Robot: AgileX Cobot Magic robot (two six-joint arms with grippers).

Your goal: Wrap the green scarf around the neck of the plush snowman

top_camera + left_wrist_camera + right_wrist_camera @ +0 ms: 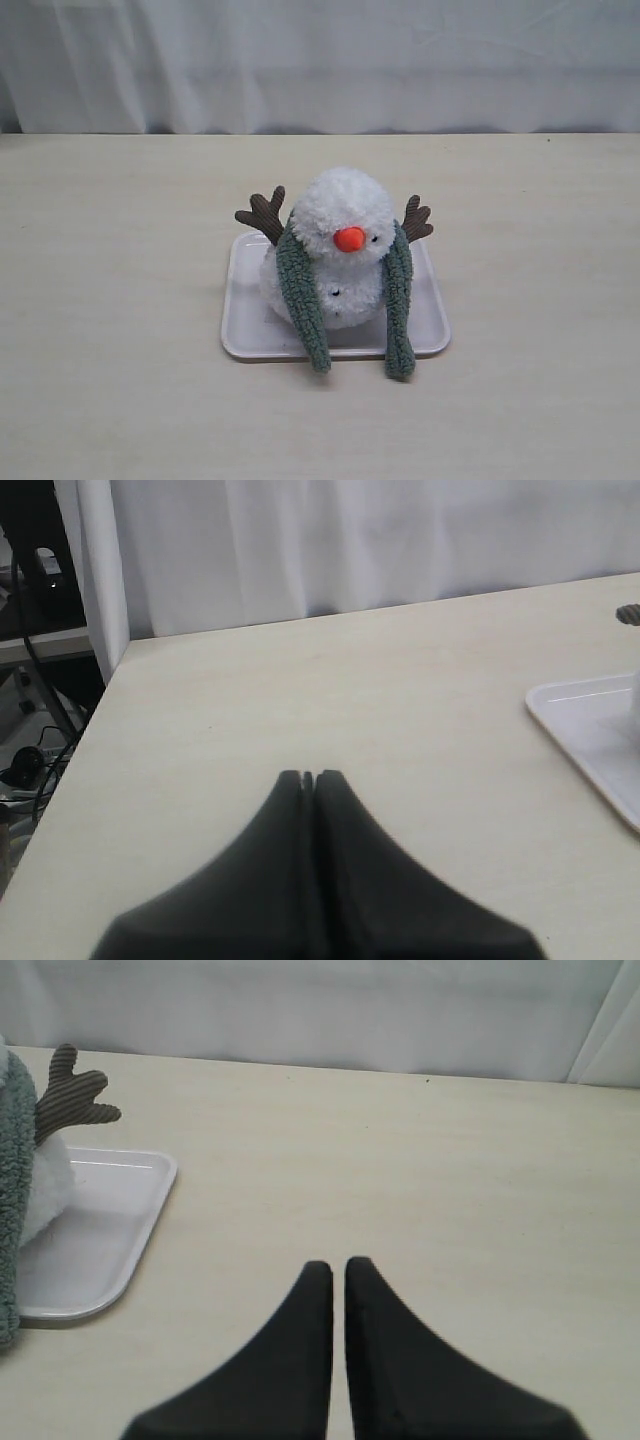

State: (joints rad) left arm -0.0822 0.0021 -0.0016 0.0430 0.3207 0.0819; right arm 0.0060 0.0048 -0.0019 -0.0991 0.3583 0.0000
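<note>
The plush snowman (pixel 343 210) sits upright on a white tray (pixel 245 335), its orange nose facing the camera. The green scarf (pixel 300 295) lies draped round the back of the snowman's neck (pixel 335 264). Its two ends hang down the front; the other strand (pixel 398 305) reaches past the tray's front rim, uncrossed. Neither gripper shows in the exterior view. My left gripper (pixel 308 776) is shut and empty over bare table, away from the tray (pixel 590 715). My right gripper (pixel 338 1265) is shut with a hairline gap, empty, with the scarf (pixel 12 1210) and a twig arm (pixel 70 1100) off to its side.
A white curtain (pixel 320 60) hangs behind the table's far edge. The table's side edge (pixel 75 750) shows in the left wrist view, with cables and equipment below it. The tray's rim (pixel 110 1290) lies well to the left of the right gripper.
</note>
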